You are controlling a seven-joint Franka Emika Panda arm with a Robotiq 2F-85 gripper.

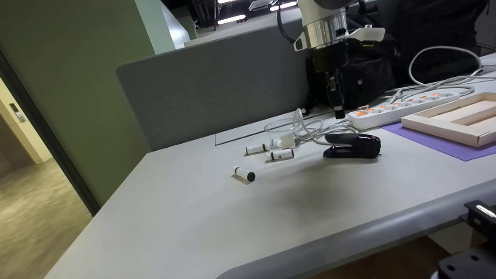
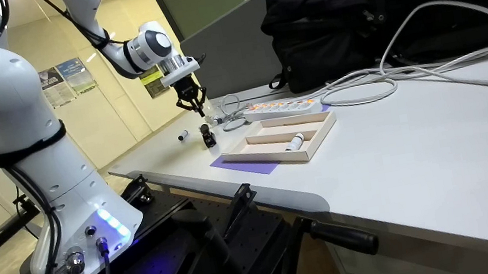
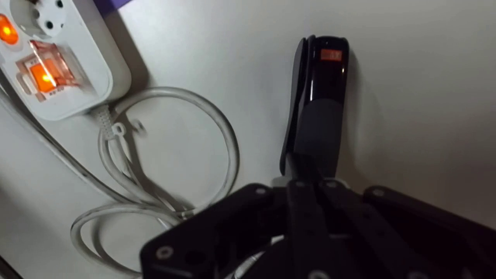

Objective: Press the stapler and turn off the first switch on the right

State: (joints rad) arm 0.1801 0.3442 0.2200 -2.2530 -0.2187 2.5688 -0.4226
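The black stapler (image 1: 352, 146) lies on the white table; it also shows in an exterior view (image 2: 208, 136) and the wrist view (image 3: 321, 108). Its red label end points away from my gripper in the wrist view. My gripper (image 1: 340, 114) is shut and empty, pointing down above the stapler, apart from it. In the wrist view its fingertips (image 3: 304, 164) overlap the stapler's grey handle end. The white power strip (image 1: 399, 110) lies behind the stapler with several orange switches. The switch at its cable end (image 3: 45, 77) glows orange and has a clear cover that stands up.
Small white bottles (image 1: 281, 154) and a clear cup (image 1: 279, 126) lie near the stapler. A wooden tray (image 2: 272, 154) on purple paper (image 2: 249, 166) holds a bottle (image 2: 295, 142). White cables (image 3: 228, 143) loop beside the strip. Black backpacks (image 2: 324, 24) stand at the grey partition (image 1: 217, 85).
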